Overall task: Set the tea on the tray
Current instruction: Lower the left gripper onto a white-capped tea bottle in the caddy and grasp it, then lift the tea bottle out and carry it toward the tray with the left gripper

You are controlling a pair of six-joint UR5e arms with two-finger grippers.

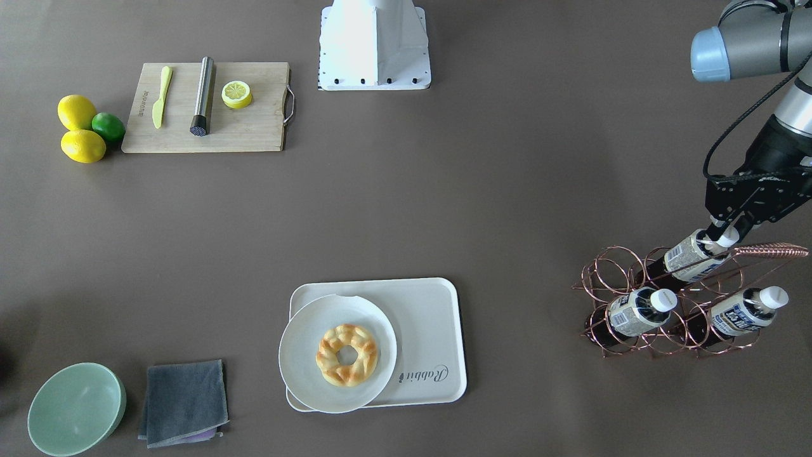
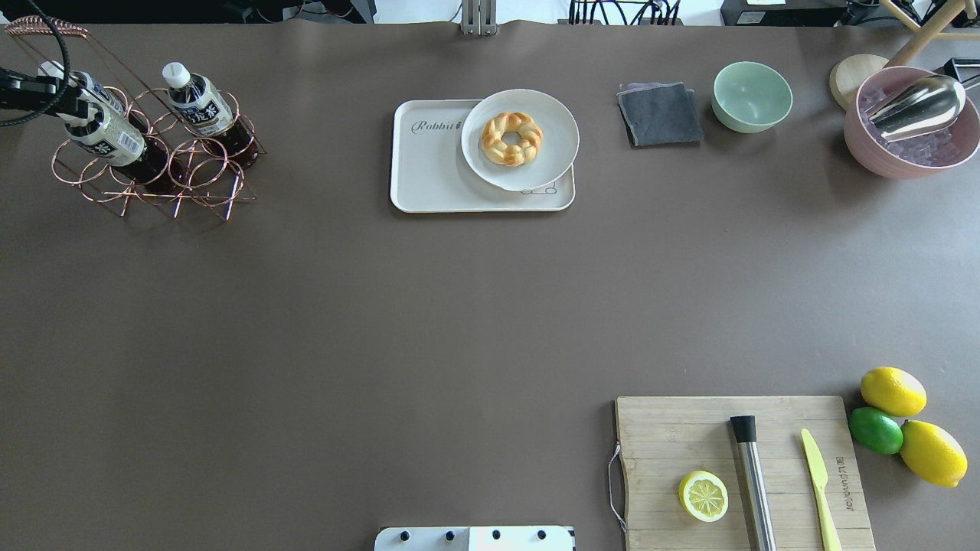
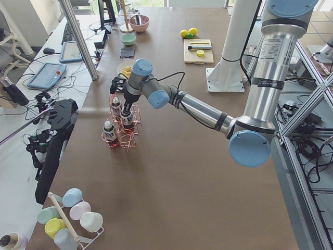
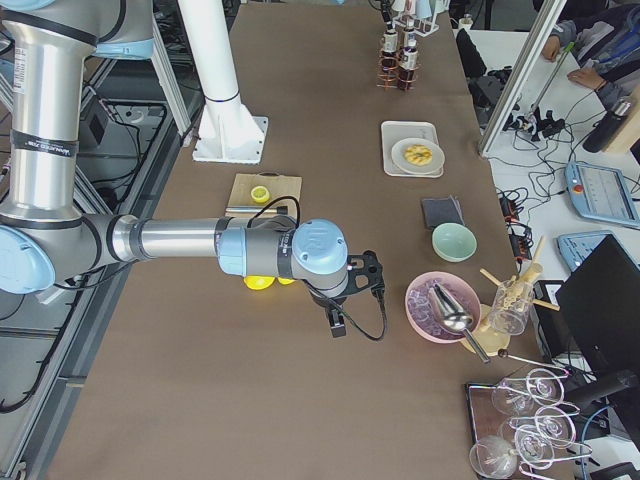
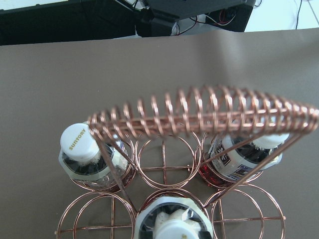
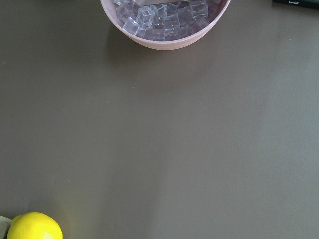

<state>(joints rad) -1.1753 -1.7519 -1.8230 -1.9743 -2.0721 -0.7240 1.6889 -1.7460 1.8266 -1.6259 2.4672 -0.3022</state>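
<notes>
Gripper at one bottle in the rack: grasp step by the look of it, nothing lifted yet.

Front-facing view:
- Left gripper (image 1: 720, 240), right edge, at the white cap of the small clear plastic bottle of dark brown tea (image 1: 688, 257). Whether clamped or merely flanking it cannot be told.
- The bottle leans in the copper wire rack (image 1: 609, 273), lower right, uppermost of three alike.
- Off-white rectangular plastic tray (image 1: 438, 311), lower centre, well apart from the rack. A round white plate (image 1: 304, 374) covers its left part.

Overhead view: bottle upper left, white-and-blue label, dark contents.

Left wrist view: cap at bottom edge, beneath the coiled copper handle (image 5: 209, 112).

Right side view: right gripper (image 4: 338, 325) over bare table near a pink bowl of ice (image 4: 440, 305). Claw state cannot be told.

Next move likely needs a lift clear of ring and handle, then carriage to the tray's bare part.
</notes>
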